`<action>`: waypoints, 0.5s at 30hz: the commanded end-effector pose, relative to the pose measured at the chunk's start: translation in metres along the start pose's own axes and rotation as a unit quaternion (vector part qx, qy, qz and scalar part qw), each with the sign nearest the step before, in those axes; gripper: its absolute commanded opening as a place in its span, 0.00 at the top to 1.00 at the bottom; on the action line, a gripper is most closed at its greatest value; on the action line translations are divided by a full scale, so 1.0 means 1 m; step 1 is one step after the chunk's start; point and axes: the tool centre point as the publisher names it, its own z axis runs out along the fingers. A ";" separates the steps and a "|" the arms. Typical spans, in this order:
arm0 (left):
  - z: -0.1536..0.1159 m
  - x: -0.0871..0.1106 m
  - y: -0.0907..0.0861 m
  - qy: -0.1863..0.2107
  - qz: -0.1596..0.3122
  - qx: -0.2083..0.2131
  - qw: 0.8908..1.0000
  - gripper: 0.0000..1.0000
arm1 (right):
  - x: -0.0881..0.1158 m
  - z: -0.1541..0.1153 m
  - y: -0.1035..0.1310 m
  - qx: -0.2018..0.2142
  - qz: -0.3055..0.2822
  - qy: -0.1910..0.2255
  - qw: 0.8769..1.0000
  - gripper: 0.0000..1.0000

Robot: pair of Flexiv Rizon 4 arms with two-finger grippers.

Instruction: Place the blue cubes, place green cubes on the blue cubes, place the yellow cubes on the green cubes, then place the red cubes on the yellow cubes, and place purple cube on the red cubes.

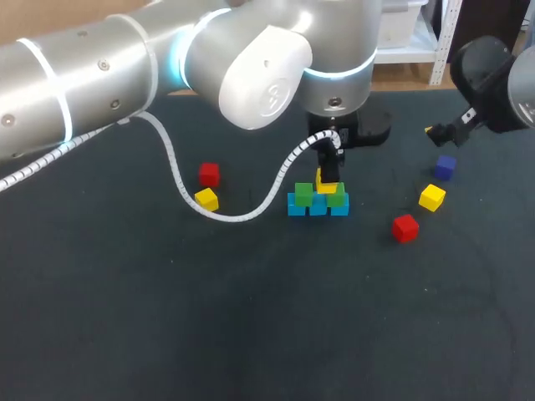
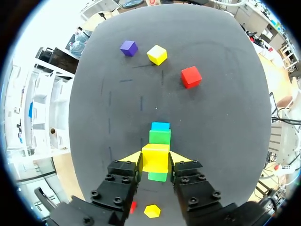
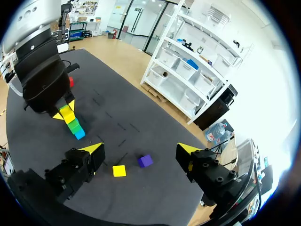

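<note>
Left wrist view: my left gripper [image 2: 156, 159] is clamped on the held cube [image 2: 155, 154], a yellow one, with a fingertip pressed to each side face. It sits right over the stack, centred above the two green cubes [image 2: 160, 137]. One green shows ahead of it and the other peeks out under its near edge. Whether it rests on them or hangs just clear, I cannot tell. The blue row [image 2: 160, 125] shows at the far end, under the green.

Head view now: the blue row lies at mid-table with the green cubes side by side on top, and the held cube is above the seam between them. My left arm [image 1: 100, 75] comes in from my left over the far side of the table, big and pale. Its white cable [image 1: 180, 180] loops down over the mat [image 1: 251, 334] beside the stack.

To my left, well apart from the stack, left red [image 1: 209, 174] and left yellow [image 1: 206, 200] lie just beside one another, both flat on the mat. To my right are the purple cube [image 1: 445, 166], right yellow [image 1: 432, 197] near it, and right red [image 1: 405, 227] nearest me, each standing alone.

Right wrist view: my right gripper [image 3: 141, 149] is spread wide with nothing between the fingers, held above the mat. The purple cube and right yellow lie just ahead of it, near each other but not touching. Further ahead, the left gripper stands over the stack, which shows yellow, green and blue in steps.
</note>
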 end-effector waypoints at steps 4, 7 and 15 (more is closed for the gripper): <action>0.001 -0.008 -0.006 -0.005 0.006 0.000 1.000 0.76 | 0.002 0.000 0.001 0.004 0.001 -0.005 1.000 0.00; 0.001 -0.011 -0.005 -0.007 0.006 -0.002 1.000 0.76 | 0.002 0.000 0.001 0.004 0.001 -0.005 1.000 0.00; 0.002 -0.013 0.000 -0.007 0.005 -0.007 1.000 0.70 | 0.002 0.000 0.001 0.004 0.001 -0.005 1.000 0.00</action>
